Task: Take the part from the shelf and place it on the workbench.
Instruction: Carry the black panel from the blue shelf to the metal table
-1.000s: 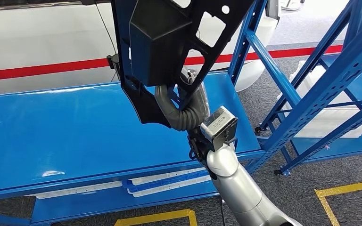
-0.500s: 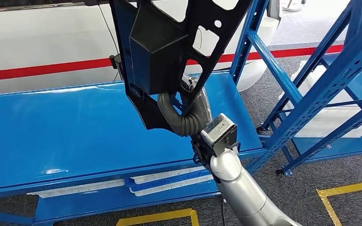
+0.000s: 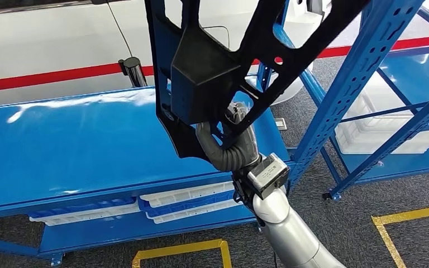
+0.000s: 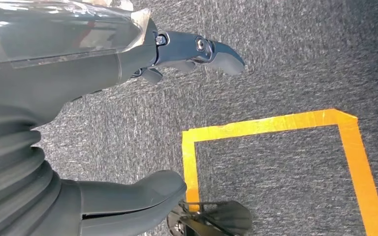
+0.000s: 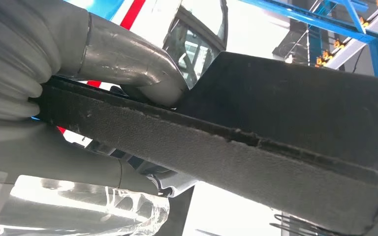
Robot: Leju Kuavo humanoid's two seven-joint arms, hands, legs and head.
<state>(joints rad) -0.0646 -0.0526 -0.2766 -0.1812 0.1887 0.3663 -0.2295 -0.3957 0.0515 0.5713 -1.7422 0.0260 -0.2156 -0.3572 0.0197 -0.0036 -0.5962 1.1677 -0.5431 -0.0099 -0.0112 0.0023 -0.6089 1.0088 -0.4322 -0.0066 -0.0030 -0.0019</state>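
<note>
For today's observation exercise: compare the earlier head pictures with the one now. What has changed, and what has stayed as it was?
The whole view has shifted, so the camera moved, not the blue workbench or shelf frame. The right hand still grips the black part, held up above the workbench. The left hand hangs over the floor, holding nothing.

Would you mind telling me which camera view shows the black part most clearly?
The head view: the black part appears there at length, with its cut-outs and boxy housing, held up by the right hand above the blue workbench. The right wrist view gives a close edge of it under the thumb. The left wrist view looks at the floor.
</note>
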